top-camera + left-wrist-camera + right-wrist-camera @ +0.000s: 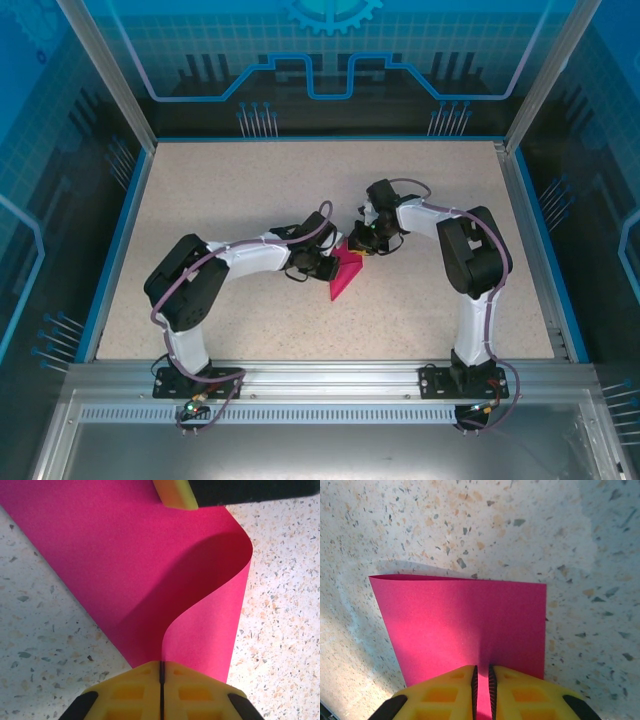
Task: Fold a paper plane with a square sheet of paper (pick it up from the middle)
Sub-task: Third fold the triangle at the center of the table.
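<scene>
Looking from overhead, find the square sheet of paper [345, 272] near the middle of the table [250, 190], raised and bowed, nipped on its left side by the left gripper [322, 264], with the right gripper at its far right. Turning to the left wrist view, see jaws pressed together to a hairline seam, clamped on the near edge of the sheet [125, 555]; beyond, note the paper rolling away in an S-shaped wave, one layer shadowing the other, up to a yellow finger [175, 492] of the other gripper at the top. Through the right wrist camera, find jaws partly open with a sliver of pink showing between them, so not gripping the sheet; note the paper [465, 615] running out flat and apparently clear of the speckled surface, judging by the shadow behind its far edge. Read the step in hand as probably bringing one edge over onto the other for the first centre fold. To do it well: hold the left pinch firm; close the distance slowly, letting the wave settle into one clean roll rather than a stray crease; line up edges and corners before lowering; press the crease only once laid flat. Avoid pulling apart, for fear of tearing or slipping such thin paper.
</scene>
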### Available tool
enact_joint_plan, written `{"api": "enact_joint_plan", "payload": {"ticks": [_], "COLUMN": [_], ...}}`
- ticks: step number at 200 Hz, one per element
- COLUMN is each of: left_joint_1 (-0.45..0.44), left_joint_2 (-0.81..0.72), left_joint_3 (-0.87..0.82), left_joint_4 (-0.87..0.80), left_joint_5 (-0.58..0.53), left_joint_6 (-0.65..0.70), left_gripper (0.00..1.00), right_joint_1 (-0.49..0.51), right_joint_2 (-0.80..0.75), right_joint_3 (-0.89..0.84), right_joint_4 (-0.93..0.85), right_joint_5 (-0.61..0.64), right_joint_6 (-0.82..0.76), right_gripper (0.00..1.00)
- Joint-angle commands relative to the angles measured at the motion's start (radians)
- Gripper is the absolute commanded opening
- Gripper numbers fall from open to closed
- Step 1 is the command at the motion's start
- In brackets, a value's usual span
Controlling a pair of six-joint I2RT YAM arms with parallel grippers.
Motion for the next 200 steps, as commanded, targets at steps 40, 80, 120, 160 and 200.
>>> {"api": "enact_joint_plan", "payload": {"ticks": [40, 80, 120, 160, 200], "left_joint_1": [0.011, 0.012, 0.011, 0.011, 0.011], "left_joint_2": [0.032, 0.049, 0.042, 0.034, 0.063], "left_joint_3": [0.042, 0.04, 0.026, 0.014, 0.028], "left_joint_4": [-0.024, -0.026, -0.026, -0.026, -0.026], "left_joint_5": [-0.003, -0.005, -0.003, -0.007, 0.002], "left_joint_6": [0.026, 0.019, 0.0, -0.011, -0.012], "left_gripper": [0.08, 0.09, 0.09, 0.09, 0.1], "right_joint_1": [0.018, 0.018, 0.018, 0.018, 0.018], "right_joint_2": [0.015, 0.011, 0.007, 0.007, -0.001], "right_joint_3": [0.02, 0.015, 0.015, 0.013, 0.009], "right_joint_4": [-0.037, -0.038, -0.041, -0.041, -0.032], "right_joint_5": [0.004, 0.007, 0.008, 0.009, -0.006], "right_joint_6": [-0.007, -0.006, -0.006, -0.006, 0.0], "right_gripper": [0.17, 0.17, 0.17, 0.17, 0.18]}}
